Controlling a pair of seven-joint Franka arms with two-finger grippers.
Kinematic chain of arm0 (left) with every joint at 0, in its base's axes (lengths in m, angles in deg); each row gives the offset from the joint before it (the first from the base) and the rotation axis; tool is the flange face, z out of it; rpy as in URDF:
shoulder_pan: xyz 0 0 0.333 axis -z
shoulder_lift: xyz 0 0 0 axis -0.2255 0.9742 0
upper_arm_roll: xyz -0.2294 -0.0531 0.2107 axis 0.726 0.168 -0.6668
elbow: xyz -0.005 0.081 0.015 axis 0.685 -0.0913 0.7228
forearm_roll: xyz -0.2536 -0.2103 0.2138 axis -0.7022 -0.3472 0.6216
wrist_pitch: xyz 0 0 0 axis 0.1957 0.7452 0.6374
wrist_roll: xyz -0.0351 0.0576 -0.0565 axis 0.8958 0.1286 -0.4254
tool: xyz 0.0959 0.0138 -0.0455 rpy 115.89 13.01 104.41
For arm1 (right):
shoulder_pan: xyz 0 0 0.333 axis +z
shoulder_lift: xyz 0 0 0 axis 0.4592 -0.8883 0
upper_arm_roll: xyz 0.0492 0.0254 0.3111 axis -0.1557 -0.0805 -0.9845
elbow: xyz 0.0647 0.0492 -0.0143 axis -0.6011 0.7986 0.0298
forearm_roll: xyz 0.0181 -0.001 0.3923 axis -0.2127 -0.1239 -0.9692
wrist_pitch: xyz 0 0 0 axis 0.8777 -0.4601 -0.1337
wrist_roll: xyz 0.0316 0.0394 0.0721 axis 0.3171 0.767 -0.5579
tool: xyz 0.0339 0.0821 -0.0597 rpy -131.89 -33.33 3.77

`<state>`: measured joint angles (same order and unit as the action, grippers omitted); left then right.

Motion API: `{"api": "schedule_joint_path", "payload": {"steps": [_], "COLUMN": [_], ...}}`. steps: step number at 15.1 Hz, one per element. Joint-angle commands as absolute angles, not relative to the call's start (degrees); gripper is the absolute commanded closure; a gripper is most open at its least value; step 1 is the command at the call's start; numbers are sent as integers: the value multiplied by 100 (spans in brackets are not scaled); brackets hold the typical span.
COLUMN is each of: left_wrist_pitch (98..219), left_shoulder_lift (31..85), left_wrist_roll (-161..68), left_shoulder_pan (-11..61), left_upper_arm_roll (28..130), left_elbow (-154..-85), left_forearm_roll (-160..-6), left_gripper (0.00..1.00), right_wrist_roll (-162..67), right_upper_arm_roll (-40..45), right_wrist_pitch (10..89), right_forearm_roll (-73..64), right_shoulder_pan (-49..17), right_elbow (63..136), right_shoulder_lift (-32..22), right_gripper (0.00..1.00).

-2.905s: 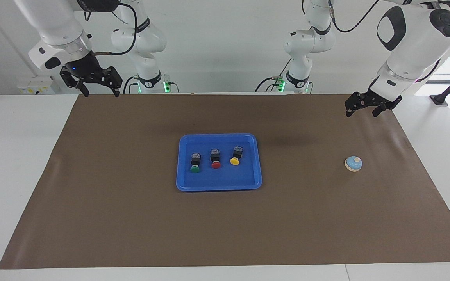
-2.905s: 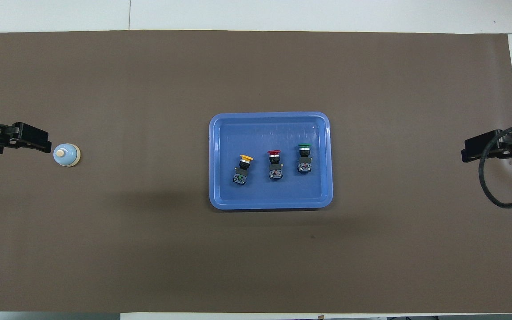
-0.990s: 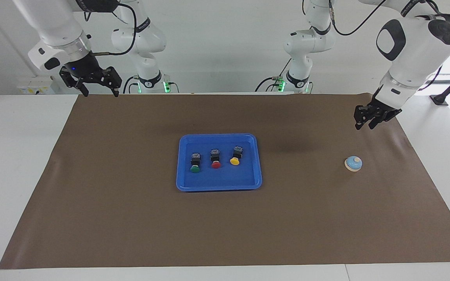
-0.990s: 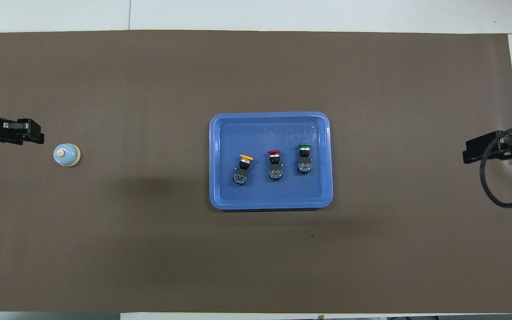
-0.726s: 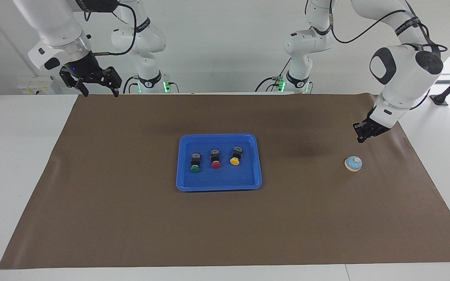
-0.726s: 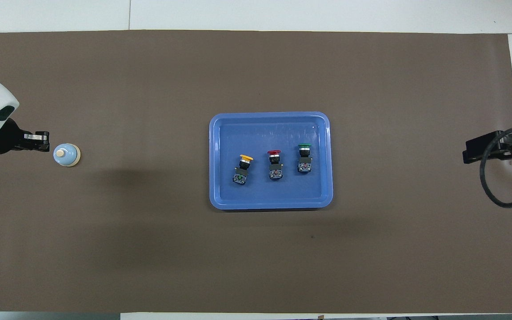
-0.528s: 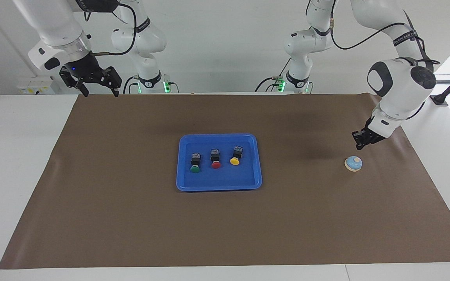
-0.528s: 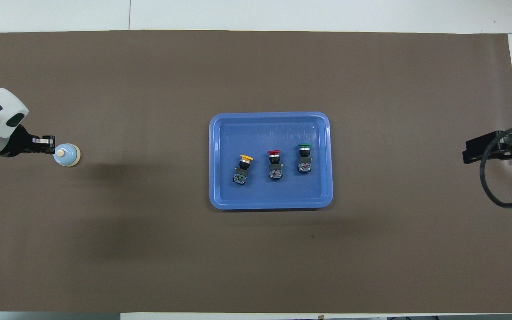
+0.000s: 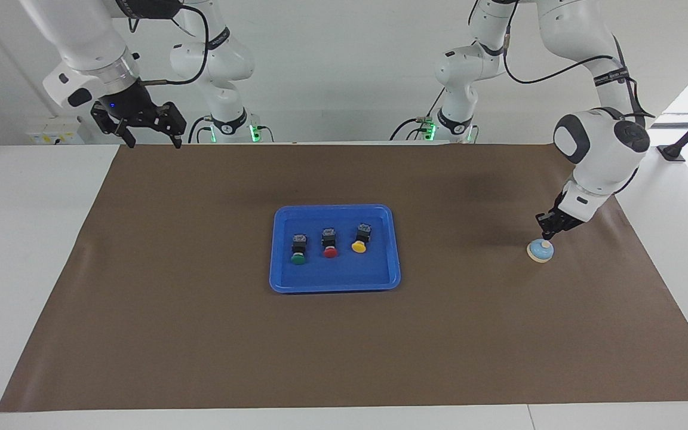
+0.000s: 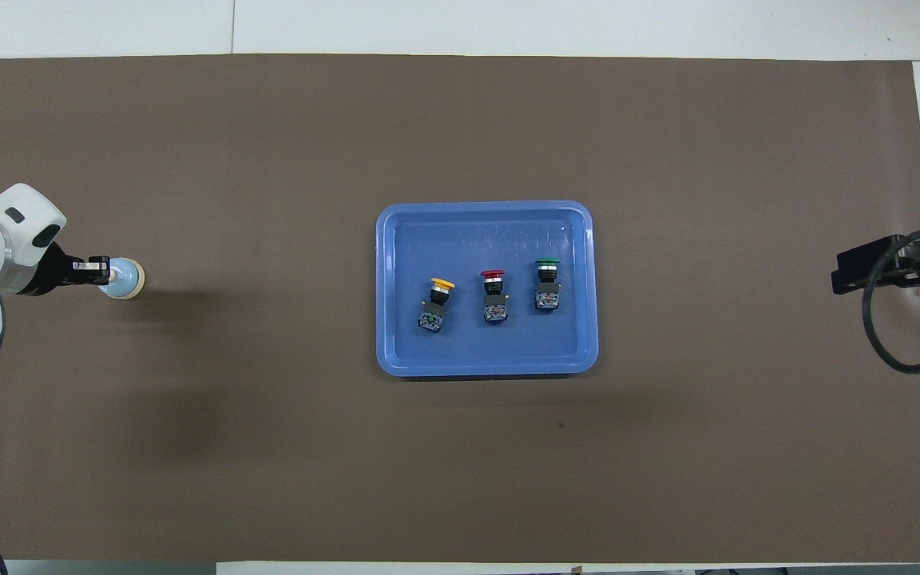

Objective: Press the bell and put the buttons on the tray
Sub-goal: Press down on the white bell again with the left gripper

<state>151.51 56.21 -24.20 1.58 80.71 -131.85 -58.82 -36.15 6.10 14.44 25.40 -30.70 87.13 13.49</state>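
since a moment ago the left gripper [image 9: 546,236] has dropped onto the bell [image 9: 540,251] at the left arm's end of the table, fingers together, knob directly beneath. the right gripper [image 9: 151,138] waits, fingers apart. the buttons [image 9: 330,242] lie in the tray [image 9: 335,283].

tray [image 9: 335,285]: mid-mat [image 9: 200,334]
buttons [image 9: 330,245]: in tray, side by side in one row
bell [image 9: 540,251]: toward left arm's end
left gripper [image 9: 546,235]: over bell, seemingly touching
right gripper [image 9: 150,138]: waits over mat edge
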Motion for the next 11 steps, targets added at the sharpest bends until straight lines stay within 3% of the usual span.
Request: {"api": "schedule_joint_path", "payload": {"steps": [1,2,3,4,6,11], "left_wrist_pitch": [15508,15535,15518,15439,15098,12446], "left_shoulder_lift": [5890,5925,5934,5951,5847,5346], "left_wrist_roll": [-2274,-2204,-2203,-2203,-2212,-2282], "left_shoulder_pan": [47,20,20,20,116,450], "left_upper_arm_roll": [8101,8101,8101,8101,8101,8136], "left_elbow": [-13233,-13233,-13216,-13146,-12953,-11452], "left_forearm_roll": [-5874,-5874,-5874,-5874,-5874,-5874], "left_gripper": [100,100,92,70,0,0], "right_wrist_roll": [-3725,-3734,-3725,-3734,-3734,-3734], "right_upper_arm_roll": [574,574,574,574,565,574], "right_wrist_pitch": [1379,1388,1379,1388,1388,1379], "right_forearm_roll": [2614,2614,2614,2614,2614,2614], "right_shoulder_pan": [-3138,-3138,-3138,-3138,-3138,-3138], "right_elbow": [8739,8739,8739,8739,8739,8739], "right_shoulder_lift": [1379,1387,1387,1387,1387,1387], "right_gripper": [0,0,0,0,0,0]}}
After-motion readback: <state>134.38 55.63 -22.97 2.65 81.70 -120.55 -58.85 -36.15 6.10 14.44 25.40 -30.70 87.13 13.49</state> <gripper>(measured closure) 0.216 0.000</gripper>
